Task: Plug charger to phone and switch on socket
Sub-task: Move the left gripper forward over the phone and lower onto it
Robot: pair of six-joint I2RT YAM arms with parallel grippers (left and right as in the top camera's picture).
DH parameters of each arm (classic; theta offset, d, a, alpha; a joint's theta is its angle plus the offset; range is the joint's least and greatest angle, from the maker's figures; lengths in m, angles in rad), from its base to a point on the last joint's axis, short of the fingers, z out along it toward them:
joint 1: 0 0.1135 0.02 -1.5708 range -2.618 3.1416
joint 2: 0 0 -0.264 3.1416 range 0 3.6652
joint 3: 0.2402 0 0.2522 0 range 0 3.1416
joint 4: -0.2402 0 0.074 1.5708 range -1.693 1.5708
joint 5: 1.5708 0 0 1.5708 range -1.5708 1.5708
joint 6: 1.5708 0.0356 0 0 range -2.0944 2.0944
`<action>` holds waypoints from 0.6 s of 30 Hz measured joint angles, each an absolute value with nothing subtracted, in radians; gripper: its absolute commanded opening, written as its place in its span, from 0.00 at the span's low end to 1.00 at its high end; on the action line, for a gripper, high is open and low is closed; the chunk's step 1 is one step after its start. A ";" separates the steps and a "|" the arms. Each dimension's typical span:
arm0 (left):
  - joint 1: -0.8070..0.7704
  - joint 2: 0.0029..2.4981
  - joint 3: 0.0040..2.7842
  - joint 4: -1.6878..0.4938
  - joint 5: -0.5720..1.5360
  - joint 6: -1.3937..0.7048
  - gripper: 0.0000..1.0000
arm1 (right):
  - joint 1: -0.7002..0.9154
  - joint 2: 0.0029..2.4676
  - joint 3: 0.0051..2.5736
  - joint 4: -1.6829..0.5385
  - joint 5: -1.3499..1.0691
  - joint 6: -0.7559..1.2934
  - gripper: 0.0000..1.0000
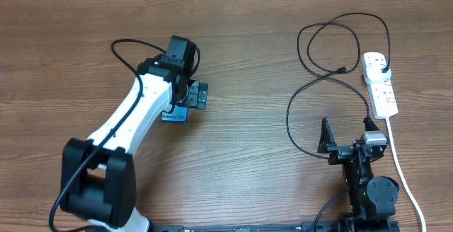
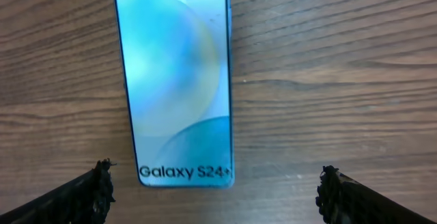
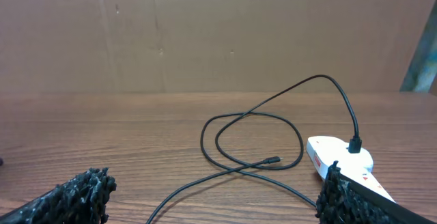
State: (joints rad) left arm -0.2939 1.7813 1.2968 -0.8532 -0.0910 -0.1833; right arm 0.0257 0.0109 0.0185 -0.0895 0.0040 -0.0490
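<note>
The phone [image 2: 177, 80] lies flat on the wooden table with its light blue screen up and "Galaxy S24+" along its near edge. My left gripper [image 2: 215, 193] hovers open over that near edge, touching nothing; from overhead the left gripper [image 1: 192, 95] and arm cover most of the phone [image 1: 173, 116]. The charger [image 1: 333, 48] lies in black loops at the right. Its plug [image 3: 355, 144] sits in the white socket [image 1: 380, 83], and its connector tip [image 3: 273, 160] rests free on the table. Open and empty, my right gripper [image 1: 347, 134] sits near the table's front, short of the cable.
The socket's thick white cord [image 1: 403, 168] runs down the right side past the right arm's base [image 1: 371, 193]. A brown wall [image 3: 218, 33] stands behind the table. Bare wood [image 1: 255, 140] separates the phone from the cable loops.
</note>
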 measured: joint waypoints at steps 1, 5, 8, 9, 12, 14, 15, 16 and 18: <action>-0.287 1.792 1.297 -0.844 -0.091 -0.180 1.00 | 0.026 0.011 0.019 -0.090 0.004 -0.049 1.00; -0.256 1.825 1.297 -0.815 -0.083 -0.172 1.00 | 0.026 0.011 0.019 -0.090 0.004 -0.049 1.00; -0.229 1.835 1.297 -0.809 -0.062 -0.152 0.99 | 0.026 0.011 0.019 -0.090 0.004 -0.049 1.00; -0.219 1.836 1.297 -0.808 -0.054 -0.146 1.00 | 0.026 0.011 0.019 -0.089 0.004 -0.049 1.00; -0.191 1.836 1.297 -0.807 -0.028 -0.117 1.00 | 0.026 0.011 0.019 -0.090 0.004 -0.049 1.00; -0.178 1.836 1.297 -0.807 -0.015 -0.099 0.99 | 0.026 0.011 0.019 -0.090 0.004 -0.049 1.00; -0.173 1.836 1.297 -0.806 -0.011 -0.096 1.00 | 0.026 0.011 0.019 -0.090 0.004 -0.049 1.00; -0.169 1.836 1.297 -0.805 -0.007 -0.093 1.00 | 0.026 0.011 0.019 -0.090 0.004 -0.049 1.00; -0.166 1.836 1.297 -0.797 -0.003 -0.089 1.00 | 0.026 0.011 0.019 -0.089 0.004 -0.049 1.00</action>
